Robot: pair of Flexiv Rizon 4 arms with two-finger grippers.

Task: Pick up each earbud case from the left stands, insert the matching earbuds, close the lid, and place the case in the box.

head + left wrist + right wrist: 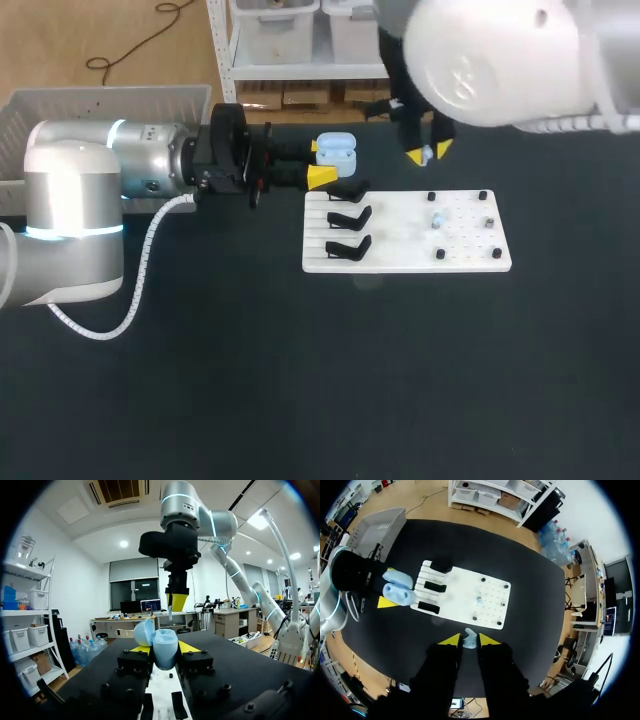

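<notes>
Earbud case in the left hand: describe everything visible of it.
The earbud case is pale blue, rounded and smooth, plastic by its look. Its lid stands open, tipped back from the body, so it shows as two lobes. The left hand is shut on the body, a yellow-tipped finger on each side, holding it off the table beside the white board, at the end with the black stands. Nothing else touches it. Its inside cannot be made out.

Pale blue case point(336, 152) and earbud point(469, 641); white board point(400, 262) carrying black stands point(350, 216); black desk point(300, 380); yellow tips on the left end effector point(322, 163) and right end effector point(470, 639).
</notes>
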